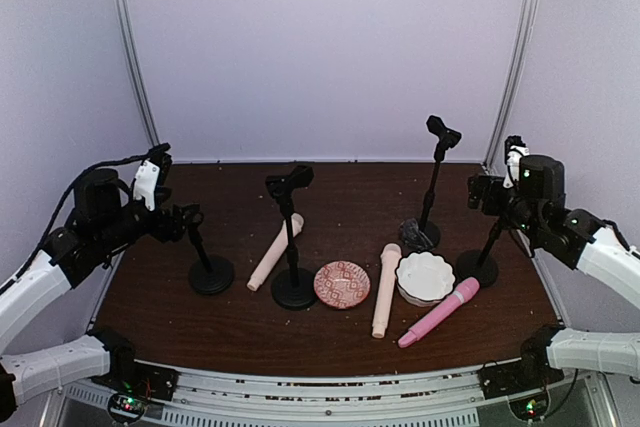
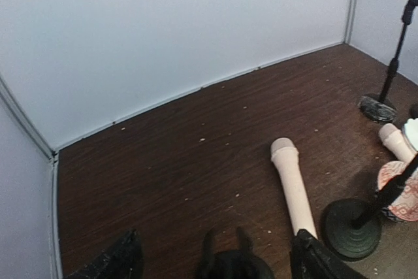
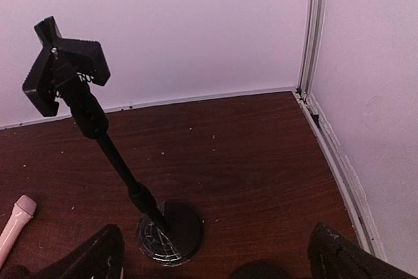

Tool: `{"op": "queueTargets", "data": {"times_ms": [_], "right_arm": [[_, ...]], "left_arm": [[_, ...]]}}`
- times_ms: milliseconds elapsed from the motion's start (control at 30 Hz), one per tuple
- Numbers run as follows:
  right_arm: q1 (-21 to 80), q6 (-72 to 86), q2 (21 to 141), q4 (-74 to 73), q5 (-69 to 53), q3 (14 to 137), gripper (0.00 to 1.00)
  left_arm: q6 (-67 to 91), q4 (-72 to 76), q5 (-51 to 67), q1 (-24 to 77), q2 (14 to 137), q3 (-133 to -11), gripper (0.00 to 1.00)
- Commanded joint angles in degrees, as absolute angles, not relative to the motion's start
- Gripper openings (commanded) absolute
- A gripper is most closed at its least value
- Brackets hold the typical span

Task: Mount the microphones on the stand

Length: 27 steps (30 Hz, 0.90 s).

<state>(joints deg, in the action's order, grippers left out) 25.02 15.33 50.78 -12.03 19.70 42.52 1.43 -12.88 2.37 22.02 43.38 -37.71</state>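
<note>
Three microphones lie on the table: a peach one (image 1: 275, 252) between the two left stands, a peach one (image 1: 385, 289) between the dishes, and a pink one (image 1: 438, 312) at the front right. Several black stands are upright: left (image 1: 211, 274), middle (image 1: 292, 287), back right (image 1: 432, 187) and right (image 1: 476, 267). My left gripper (image 1: 188, 218) is open around the top of the left stand, whose clip (image 2: 232, 262) shows between the fingers. My right gripper (image 1: 482, 193) is open at the top of the right stand (image 3: 261, 271). Neither gripper holds a microphone.
A red patterned plate (image 1: 341, 284) and a white scalloped bowl (image 1: 424, 277) sit between the microphones. White walls close in the back and sides. The left wrist view shows the peach microphone (image 2: 292, 184) beside the middle stand's base (image 2: 353, 227). The right wrist view shows the back stand (image 3: 117, 155).
</note>
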Motion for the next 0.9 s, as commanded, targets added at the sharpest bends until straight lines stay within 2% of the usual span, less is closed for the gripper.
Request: {"op": "queueTargets", "data": {"times_ms": [0, 167, 400, 567, 700, 867], "right_arm": [[24.18, 15.96, 47.31, -9.61, 9.64, 39.49, 1.00], [25.06, 13.74, 44.27, -4.67, -2.25, 36.41, 0.98], [31.93, 9.70, 49.14, -5.46, -6.98, 40.65, 0.88], [39.85, 7.76, 54.70, -1.55, -7.41, 42.35, 0.82], [42.97, 8.41, 59.32, 5.13, -11.55, 42.44, 0.79], [45.18, 8.42, 63.71, 9.38, -14.89, 43.81, 0.75]], "left_arm": [[1.20, -7.86, 12.71, 24.27, 41.79, -37.02, 0.79], [0.55, -6.19, 12.93, 29.50, 41.69, -37.45, 0.78], [-1.48, -5.52, 7.49, 33.40, 40.52, -39.34, 0.77], [-4.87, -10.74, 6.50, 36.55, 39.42, -47.01, 0.74], [-6.25, -14.88, 7.45, 40.74, 42.63, -53.73, 0.67], [-4.58, -8.98, 5.40, 48.71, 45.80, -49.24, 0.64]]}}
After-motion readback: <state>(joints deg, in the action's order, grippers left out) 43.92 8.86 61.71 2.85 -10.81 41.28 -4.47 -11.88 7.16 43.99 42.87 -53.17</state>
